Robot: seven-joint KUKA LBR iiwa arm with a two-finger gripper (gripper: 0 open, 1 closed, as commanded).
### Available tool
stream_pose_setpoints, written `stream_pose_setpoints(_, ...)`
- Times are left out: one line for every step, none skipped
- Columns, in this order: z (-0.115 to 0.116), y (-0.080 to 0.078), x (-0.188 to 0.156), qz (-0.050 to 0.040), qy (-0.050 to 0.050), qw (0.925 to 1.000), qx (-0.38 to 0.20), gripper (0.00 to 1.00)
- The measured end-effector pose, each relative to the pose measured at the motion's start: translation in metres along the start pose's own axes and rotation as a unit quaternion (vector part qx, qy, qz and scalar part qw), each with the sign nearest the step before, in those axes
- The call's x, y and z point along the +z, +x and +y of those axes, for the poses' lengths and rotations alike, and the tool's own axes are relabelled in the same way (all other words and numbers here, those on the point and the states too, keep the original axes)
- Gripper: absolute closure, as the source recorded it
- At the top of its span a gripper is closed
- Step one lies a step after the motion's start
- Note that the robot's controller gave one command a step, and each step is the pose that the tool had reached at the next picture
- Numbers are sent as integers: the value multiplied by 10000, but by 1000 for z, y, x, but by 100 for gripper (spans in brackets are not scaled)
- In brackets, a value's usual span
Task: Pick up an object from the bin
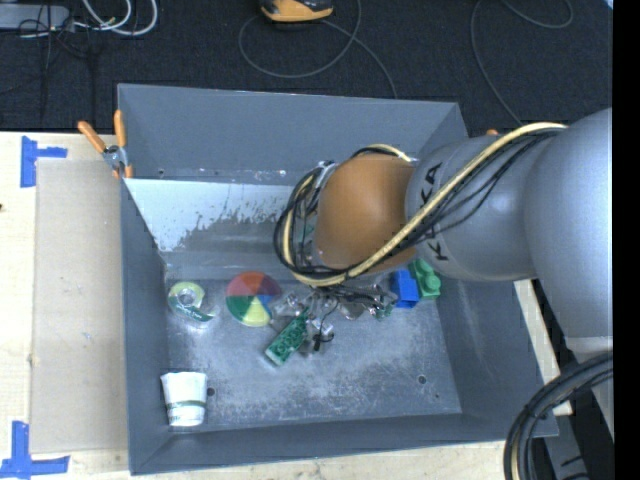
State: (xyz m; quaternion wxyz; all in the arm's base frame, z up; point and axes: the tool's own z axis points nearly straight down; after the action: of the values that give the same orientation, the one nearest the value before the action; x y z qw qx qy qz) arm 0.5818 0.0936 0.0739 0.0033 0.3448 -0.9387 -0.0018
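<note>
End effector (318,326) low mid-bin (300,158); green flat block (286,342) at its 8 o'clock. Open or closed: cannot tell.

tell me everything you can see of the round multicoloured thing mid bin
The round plastic-looking toy with coloured wedges lies on the floor of the grey metal bin near its middle, just left of the gripper. Its upper face shows red, green and yellow wedges. Whether it is a ball or a flat disc cannot be told. It lies apart from the pale ring to its left.
</note>
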Motion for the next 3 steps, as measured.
stream_pose_setpoints(0, -1, -12, -11, 7, 10000, 3, 100)
stream_pose_setpoints(0, -1, -17, -11, 6, 10000, 4, 100)
stream_pose_setpoints(1, -1, -23, -8, 2, 10000, 6, 100)
